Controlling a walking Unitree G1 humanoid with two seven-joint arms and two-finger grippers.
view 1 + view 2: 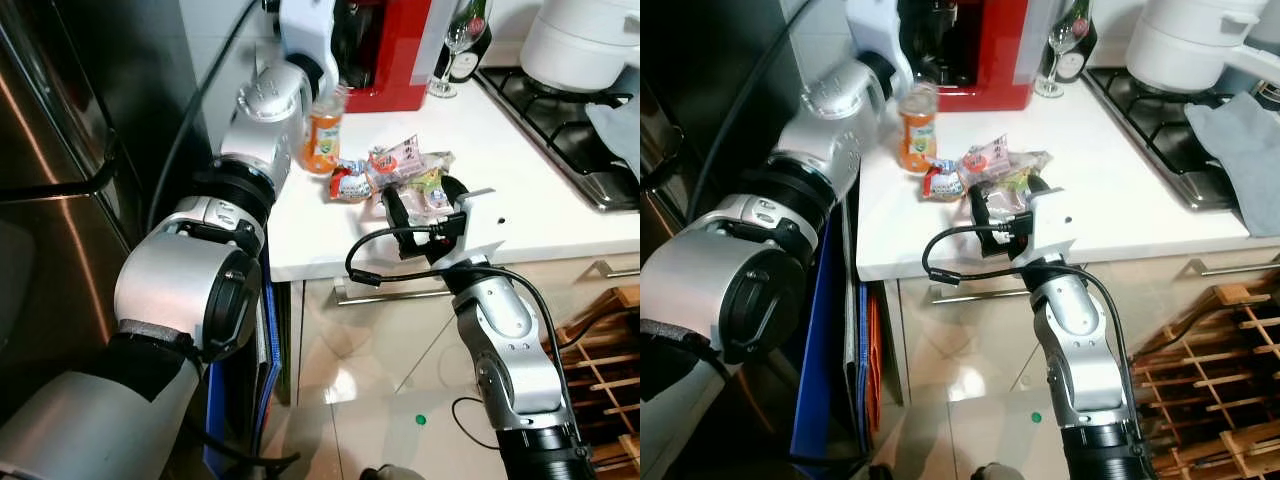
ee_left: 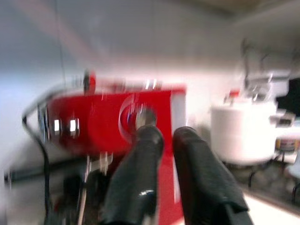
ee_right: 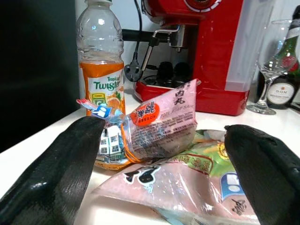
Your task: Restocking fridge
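On the white tabletop (image 1: pixel 520 215) lies a small heap of plastic snack packets (image 1: pixel 395 172) — at least three can be counted — with one orange juice bottle (image 1: pixel 322 140) standing just to their left. The right gripper (image 3: pixel 168 168) reaches in from the near edge, its two black fingers (image 3: pixel 51 173) spread wide on either side of the packets, not yet closed on any. The left gripper (image 2: pixel 168 150) is raised at the far left by the one red coffee machine (image 1: pixel 395 50), fingers almost together, holding nothing. One wine glass (image 1: pixel 455 45) stands beyond, and a white pot (image 1: pixel 580 40) sits on the hob.
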